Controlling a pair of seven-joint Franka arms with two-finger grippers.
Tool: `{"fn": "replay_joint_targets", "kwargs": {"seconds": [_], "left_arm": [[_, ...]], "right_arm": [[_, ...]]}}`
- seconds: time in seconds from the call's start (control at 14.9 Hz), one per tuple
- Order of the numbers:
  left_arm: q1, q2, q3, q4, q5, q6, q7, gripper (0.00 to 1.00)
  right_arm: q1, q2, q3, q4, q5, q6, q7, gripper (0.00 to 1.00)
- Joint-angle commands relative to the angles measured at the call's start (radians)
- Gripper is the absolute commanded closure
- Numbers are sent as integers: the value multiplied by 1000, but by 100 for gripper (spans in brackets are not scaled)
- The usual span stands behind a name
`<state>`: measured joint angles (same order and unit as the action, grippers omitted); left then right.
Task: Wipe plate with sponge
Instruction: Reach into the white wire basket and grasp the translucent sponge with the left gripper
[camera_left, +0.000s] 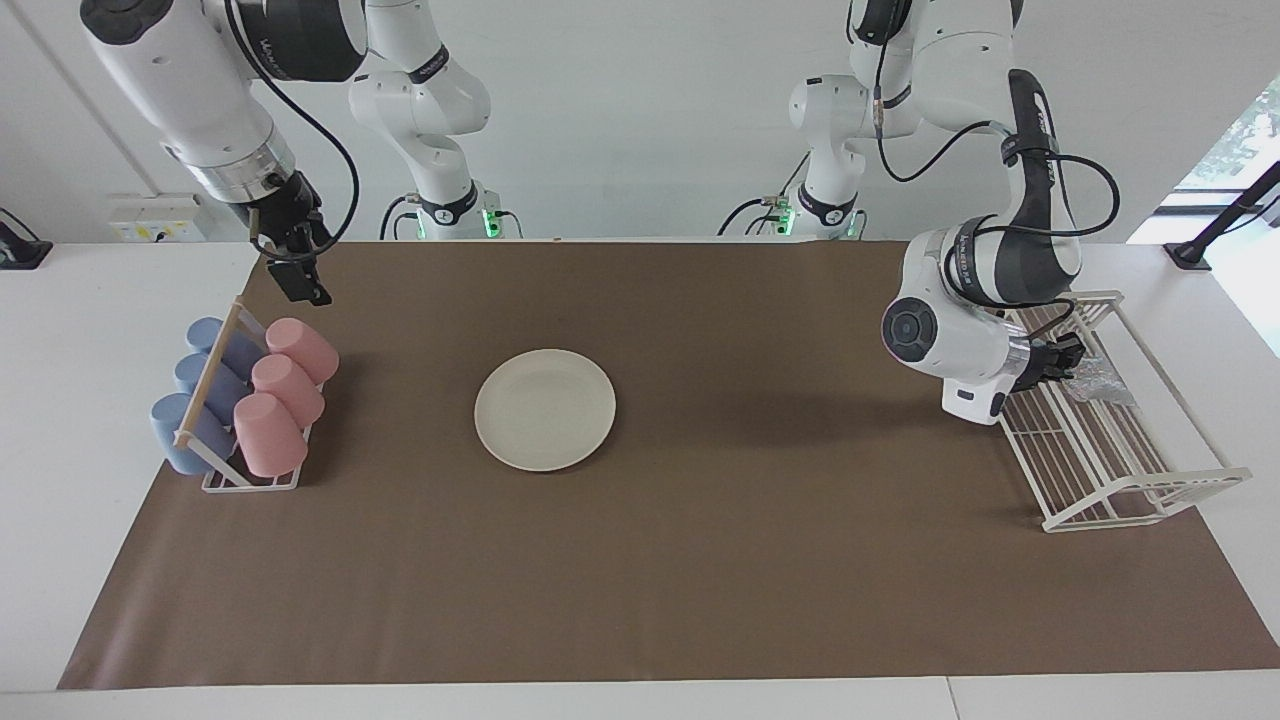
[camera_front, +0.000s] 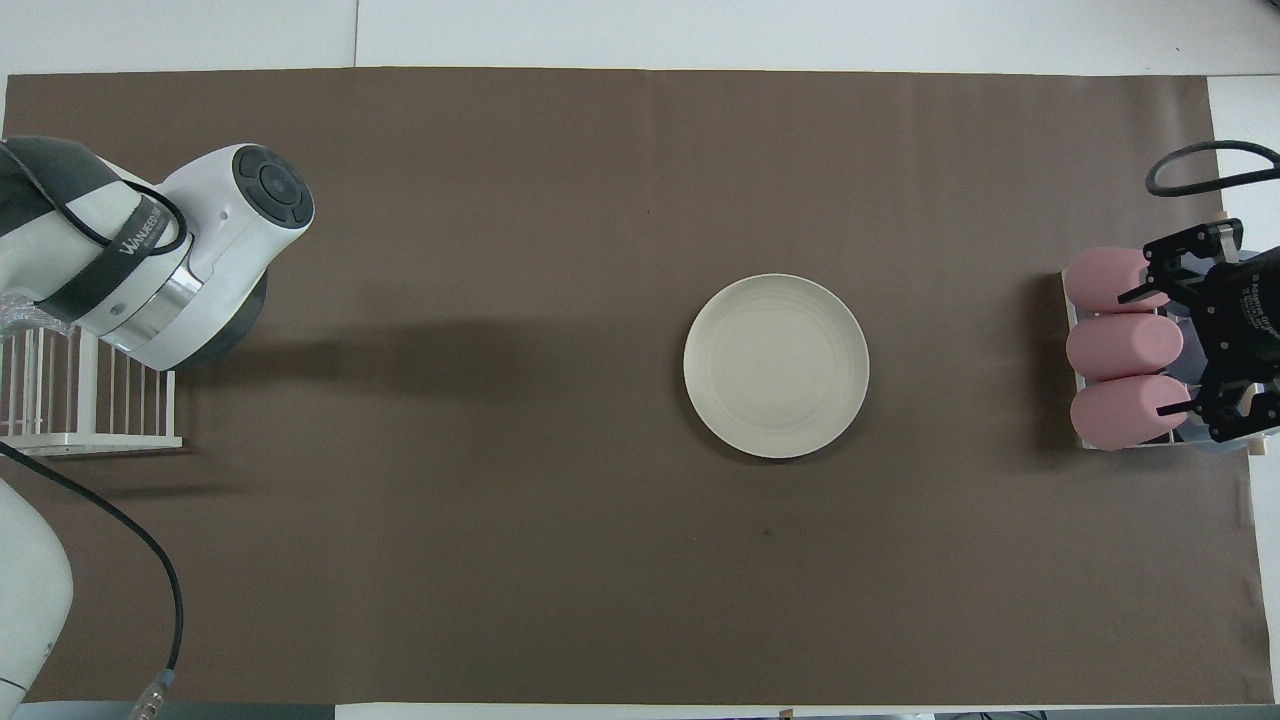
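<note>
Reaching into a white wire rack (camera_left: 1120, 470) at the left arm's end of the table, the left gripper (camera_left: 1068, 360) is seen pinching the silvery sponge (camera_left: 1098, 381); its fingertips are largely hidden by the wrist. The plate (camera_left: 545, 409) is set mid-mat, well apart. The right gripper (camera_left: 300, 282), jaws spread, is held up beside the cups (camera_left: 285, 398).

Robot lab, bench-mounted arms (camera_left: 960, 60) (bare walls)

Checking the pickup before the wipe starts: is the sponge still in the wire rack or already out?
Still in: the sponge lies on the wire rack, with the left gripper shut on it.
</note>
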<state>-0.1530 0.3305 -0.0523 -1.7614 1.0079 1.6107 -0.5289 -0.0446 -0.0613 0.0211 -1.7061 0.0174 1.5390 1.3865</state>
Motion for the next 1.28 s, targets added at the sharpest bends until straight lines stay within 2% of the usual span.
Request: {"fn": "replay_joint_targets", "kwargs": {"seconds": [0.0, 0.27, 0.4, 0.61, 0.74, 0.87, 0.94, 1.01, 1.21], "left_arm": [[-13, -28, 9, -15, 20, 5, 3, 100], [-13, -51, 8, 104, -3, -11, 197, 100], [-7, -68, 8, 164, -78, -29, 256, 100], [-8, -67, 11, 298, -279, -102, 274, 100], [-5, -71, 8, 341, -403, -141, 274, 100], [4, -105, 23, 367, -571, -146, 273, 100], [36, -132, 25, 372, -715, -147, 270, 100], [56, -145, 25, 372, -809, -147, 265, 100], [108, -162, 25, 372, -1050, -147, 244, 100]], "right_arm": [[2, -37, 5, -55, 12, 39, 49, 0], [2, -74, 6, -145, 12, 141, 154, 0], [3, -84, 6, -167, 15, 148, 155, 0], [3, -84, 49, -165, 47, 157, 172, 0], [3, -84, 63, -167, 50, 182, 196, 0], [2, -84, 63, -167, 55, 182, 198, 0], [-7, -84, 63, -168, 55, 179, 198, 0], [-8, -84, 63, -168, 67, 182, 198, 0], [3, -84, 66, -168, 84, 185, 175, 0]]}}
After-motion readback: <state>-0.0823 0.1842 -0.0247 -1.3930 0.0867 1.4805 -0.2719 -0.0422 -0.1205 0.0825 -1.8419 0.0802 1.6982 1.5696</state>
